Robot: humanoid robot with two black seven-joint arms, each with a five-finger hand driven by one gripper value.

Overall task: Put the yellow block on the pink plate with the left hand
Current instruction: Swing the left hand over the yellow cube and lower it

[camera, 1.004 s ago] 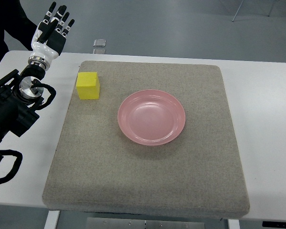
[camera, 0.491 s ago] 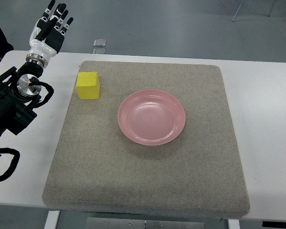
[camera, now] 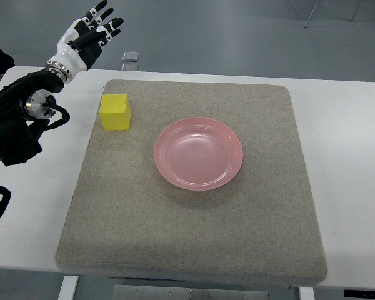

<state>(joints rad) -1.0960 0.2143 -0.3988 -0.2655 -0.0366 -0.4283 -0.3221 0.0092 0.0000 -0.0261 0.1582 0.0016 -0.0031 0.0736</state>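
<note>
Your left hand point(camera: 87, 37) hovers with fingers spread, empty; the yellow block point(camera: 115, 112) sits below-right of it. It looks light and rigid (possibly foam), so pinch opposite flat sides.

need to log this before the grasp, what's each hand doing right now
Left hand: open, fingers spread, holding nothing, above the table's far left corner, apart from the yellow block.
Right hand: not in view.
</note>
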